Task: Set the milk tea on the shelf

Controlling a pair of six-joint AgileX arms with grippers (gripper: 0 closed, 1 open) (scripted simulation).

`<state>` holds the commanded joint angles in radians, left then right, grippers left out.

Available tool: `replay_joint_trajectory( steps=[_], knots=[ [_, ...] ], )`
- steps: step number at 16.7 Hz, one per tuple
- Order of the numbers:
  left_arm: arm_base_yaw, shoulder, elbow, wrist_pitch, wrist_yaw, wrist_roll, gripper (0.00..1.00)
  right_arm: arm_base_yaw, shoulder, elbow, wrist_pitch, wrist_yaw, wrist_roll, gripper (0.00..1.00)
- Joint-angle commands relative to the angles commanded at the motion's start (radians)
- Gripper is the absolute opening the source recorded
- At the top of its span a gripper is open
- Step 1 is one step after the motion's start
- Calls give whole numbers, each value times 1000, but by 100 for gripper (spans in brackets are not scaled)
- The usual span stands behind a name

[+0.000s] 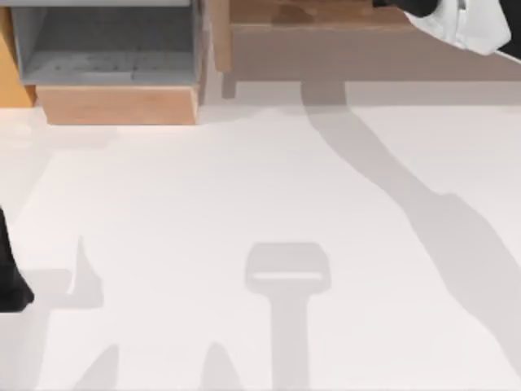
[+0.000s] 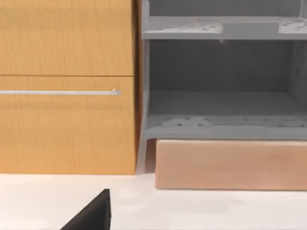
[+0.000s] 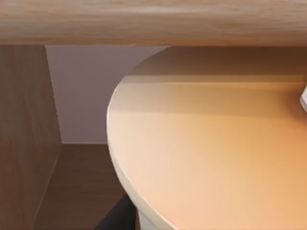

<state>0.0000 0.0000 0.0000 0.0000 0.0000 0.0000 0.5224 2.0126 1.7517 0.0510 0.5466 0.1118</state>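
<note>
Plain white tabletop (image 1: 163, 187), streaked with soft grey arm shadows. Grey-lined box (image 1: 106, 41) on a light wood base at back left, next to an orange-wood cabinet (image 2: 67, 120). Milk tea (image 3: 216, 158) tucked into the shelf (image 1: 350, 45) at back right, brown boards and a pale back wall around it. Right gripper (image 3: 119, 216) right beside the cup, can't tell if clamped or loose. Left gripper (image 2: 93, 215) parked near the table's left edge, grip also impossible to tell.

Right arm (image 1: 468, 20) is cut off at the top view's upper edge, gripper hidden; milk tea (image 3: 211, 153) is cropped in the right wrist view, base unseen.
</note>
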Motion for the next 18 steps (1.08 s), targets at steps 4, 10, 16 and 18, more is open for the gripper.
replay_joint_trajectory(
  steps=[4, 10, 16, 18],
  knots=[
    [0, 0, 0, 0, 0, 0, 100, 6, -3, -5, 3, 1, 2, 0],
    [0, 0, 0, 0, 0, 0, 100, 103, -49, -188, 110, -62, 22, 0],
    [0, 0, 0, 0, 0, 0, 100, 115, -52, -222, 183, -103, 24, 0],
    [0, 0, 0, 0, 0, 0, 100, 74, -13, -160, 168, -88, 19, 0]
  ],
)
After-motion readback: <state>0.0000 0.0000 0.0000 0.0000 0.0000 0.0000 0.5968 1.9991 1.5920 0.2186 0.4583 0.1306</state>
